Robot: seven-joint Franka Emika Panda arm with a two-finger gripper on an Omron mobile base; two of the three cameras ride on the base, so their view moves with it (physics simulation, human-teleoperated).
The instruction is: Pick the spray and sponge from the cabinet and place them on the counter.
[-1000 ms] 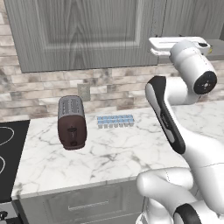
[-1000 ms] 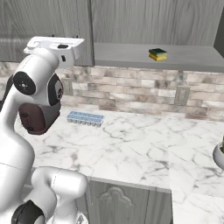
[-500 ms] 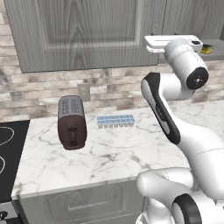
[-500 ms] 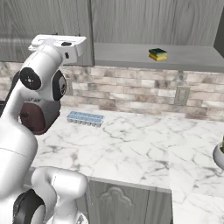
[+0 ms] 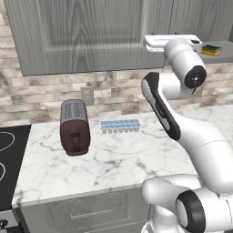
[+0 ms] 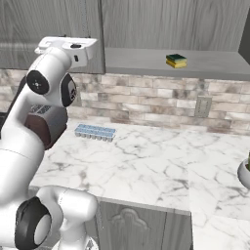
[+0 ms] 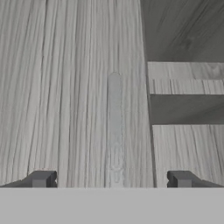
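Note:
My gripper [image 7: 111,179] is open, and its two dark fingertips [image 7: 41,179] stand wide apart just in front of the closed grey door of the cabinet [image 5: 91,32]. The door's long bar handle [image 7: 114,122] runs straight up between them. My white hand [image 5: 172,42] is raised to the door's right edge. The yellow and green sponge [image 5: 210,49] [image 6: 176,60] lies on the open grey shelf [image 6: 205,66], to the right of the hand. The spray is out of view. Below lies the white marble counter [image 5: 123,157] [image 6: 146,156].
A dark red toaster [image 5: 74,127] and a pale blue ice-cube tray [image 5: 119,126] [image 6: 95,131] stand on the counter near the brick wall. The black stovetop [image 5: 9,154] is at the left. A bowl-like thing [image 6: 244,172] sits at the far right.
The hand has shifted a little forward and up toward the cabinet front, and the upper arm has swung with it. The jaws stayed open.

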